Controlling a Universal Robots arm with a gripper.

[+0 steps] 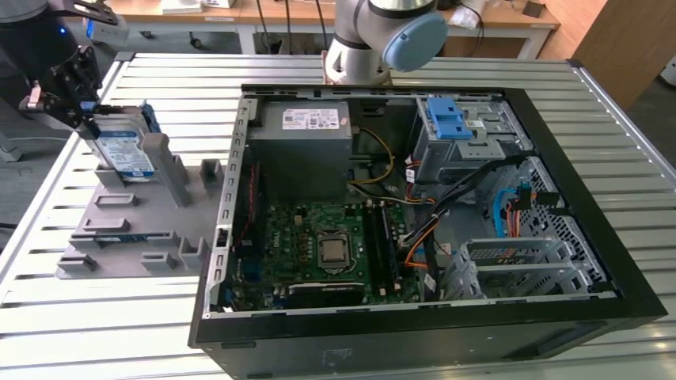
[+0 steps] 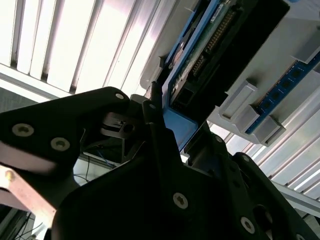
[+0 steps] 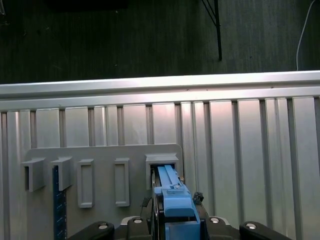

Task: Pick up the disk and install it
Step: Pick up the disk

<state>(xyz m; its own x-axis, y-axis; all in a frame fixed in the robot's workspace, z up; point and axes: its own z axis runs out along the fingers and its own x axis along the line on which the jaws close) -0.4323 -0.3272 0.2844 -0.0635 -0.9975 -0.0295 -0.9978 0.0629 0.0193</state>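
Note:
The disk (image 1: 123, 150) is a silver drive with a white-and-blue label in a blue carrier. It stands on edge in a slot at the far end of the grey holder plate (image 1: 127, 237), at the exterior view's left. My gripper (image 1: 85, 115) reaches down onto its upper end and is shut on it. In the first wrist view the blue carrier (image 3: 172, 192) lies between the dark fingers, with my gripper (image 3: 176, 212) around it. In the second wrist view the drive's circuit-board side (image 2: 210, 45) shows beyond my gripper (image 2: 180, 132).
An open computer case (image 1: 591, 237) lies flat on the slatted metal table (image 1: 43, 332), motherboard (image 1: 317, 245) exposed. A drive bay with a blue latch (image 1: 449, 119) sits at its far corner. The arm's base (image 1: 375, 39) stands behind the case. The holder plate has several other empty slots.

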